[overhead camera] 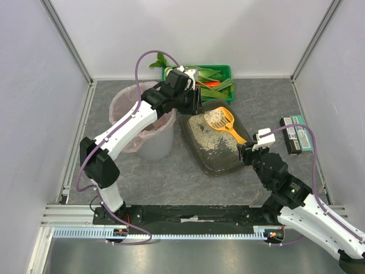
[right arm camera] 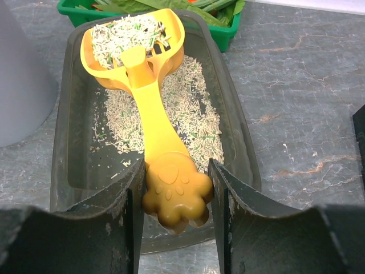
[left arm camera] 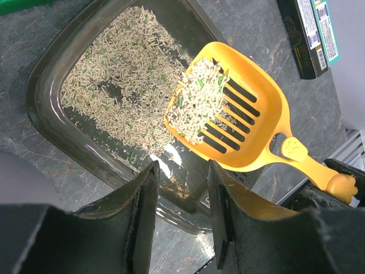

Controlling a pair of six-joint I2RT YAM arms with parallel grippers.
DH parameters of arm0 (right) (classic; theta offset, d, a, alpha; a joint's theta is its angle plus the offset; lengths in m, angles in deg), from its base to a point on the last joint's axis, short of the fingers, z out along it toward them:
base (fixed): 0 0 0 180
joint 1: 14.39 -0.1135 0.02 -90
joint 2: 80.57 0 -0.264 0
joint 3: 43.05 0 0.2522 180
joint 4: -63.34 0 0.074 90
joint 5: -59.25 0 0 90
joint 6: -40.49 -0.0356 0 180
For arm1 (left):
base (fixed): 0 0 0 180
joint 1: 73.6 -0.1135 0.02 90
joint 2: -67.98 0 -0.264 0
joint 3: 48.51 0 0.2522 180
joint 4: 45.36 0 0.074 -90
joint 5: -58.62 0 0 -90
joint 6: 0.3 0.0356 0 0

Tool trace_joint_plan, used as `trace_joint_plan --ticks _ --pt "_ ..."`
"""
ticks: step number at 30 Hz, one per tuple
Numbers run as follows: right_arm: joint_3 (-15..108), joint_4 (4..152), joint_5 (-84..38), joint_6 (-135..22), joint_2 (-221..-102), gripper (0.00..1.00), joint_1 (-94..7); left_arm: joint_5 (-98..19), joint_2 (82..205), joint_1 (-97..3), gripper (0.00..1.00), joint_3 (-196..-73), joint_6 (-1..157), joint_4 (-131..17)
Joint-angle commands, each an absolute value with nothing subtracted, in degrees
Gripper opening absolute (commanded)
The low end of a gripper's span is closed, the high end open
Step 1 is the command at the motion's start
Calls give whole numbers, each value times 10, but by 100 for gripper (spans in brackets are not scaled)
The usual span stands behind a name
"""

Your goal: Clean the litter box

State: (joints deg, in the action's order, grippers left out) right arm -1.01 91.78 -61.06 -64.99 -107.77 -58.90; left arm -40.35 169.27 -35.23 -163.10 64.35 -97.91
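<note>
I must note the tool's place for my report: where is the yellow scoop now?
In the top view the yellow scoop is right of centre, over the litter box and loaded with litter; the right claw grips its handle.

We see a dark grey, stone-veined surface [overhead camera: 171, 182] closed in on three sides by plain pale walls: a back wall [overhead camera: 194, 34], a left wall [overhead camera: 34, 114] and a right wall [overhead camera: 342, 103]; slim aluminium posts [overhead camera: 65, 40] stand in the two far corners; a metal rail [overhead camera: 63, 214] runs along the near edge, with brushed metal sheet [overhead camera: 188, 257] beyond it; the light is soft and even.
</note>
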Motion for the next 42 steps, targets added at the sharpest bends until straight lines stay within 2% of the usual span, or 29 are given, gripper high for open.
trace_joint_plan --ticks 1,5,8,10,13,15,18,21,23,26,29,32,36,42 --pt "-12 857 -568 -636 -1071 0 -591 -395 1664 -353 45 -1626 622 -951" --pt "-8 858 -639 -608 -1086 0 -591 -394 1669 -353 46 -1631 620 -949" --pt "-13 854 -600 -610 -1084 0 -591 -398 1676 -353 46 -1637 617 -946" --pt "-11 872 -648 -623 -1082 0 -591 -393 1678 -353 46 -1647 621 -948" --pt "-20 836 -579 -629 -1073 0 -591 -392 1681 -353 45 -1652 624 -948" --pt "-6 862 -647 -636 -1096 0 -591 -391 1683 -353 46 -1656 627 -950" --pt "-14 835 -586 -628 -1086 0 -591 -395 1687 -353 46 -1658 625 -949" --pt "-7 867 -645 -635 -1089 0 -591 -393 1689 -353 45 -1664 630 -952" --pt "-15 848 -589 -627 -1080 0 -592 -393 1688 -353 45 -1660 629 -950" --pt "-6 884 -637 -637 -1089 0 -592 -394 1688 -353 45 -1662 638 -950" --pt "-10 862 -579 -633 -1084 0 -592 -393 1684 -353 45 -1655 639 -946" --pt "-1 893 -639 -628 -1090 0 -592 -394 1684 -353 45 -1652 641 -945" --pt "0 883 -566 -622 -1089 0 -592 -400 1682 -353 45 -1647 649 -938" --pt "34 948 -562 -601 -1079 0 -592 -400 1671 -353 45 -1641 665 -923"
